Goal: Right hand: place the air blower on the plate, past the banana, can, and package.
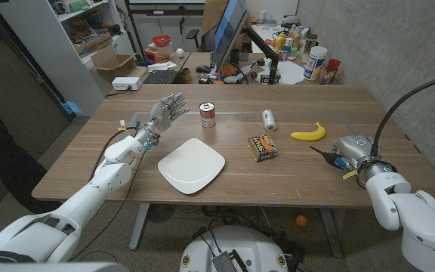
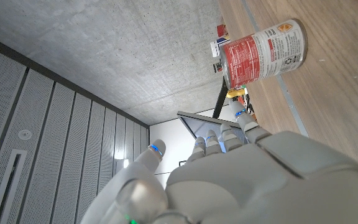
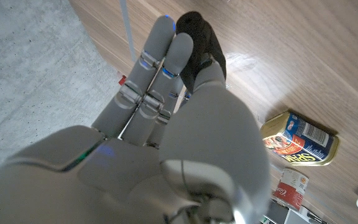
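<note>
My right hand (image 1: 353,151) grips the black air blower (image 1: 322,155) low over the table's right side, nozzle pointing toward the middle. In the right wrist view the fingers (image 3: 157,68) wrap the blower's black bulb (image 3: 201,37). The yellow banana (image 1: 309,134) lies just beyond it, and the package, a flat tin (image 1: 263,146) (image 3: 300,140), sits further in. The red can (image 1: 208,114) (image 2: 263,50) stands behind the white square plate (image 1: 192,165), which has nothing on it. My left hand (image 1: 168,109) (image 2: 229,174) is raised left of the can, fingers spread, holding nothing.
A small white cylinder (image 1: 269,119) lies on its side between the can and the banana. A second table at the back carries a monitor (image 1: 229,30), bottles and boxes. A shelf unit (image 1: 66,38) stands at the back left.
</note>
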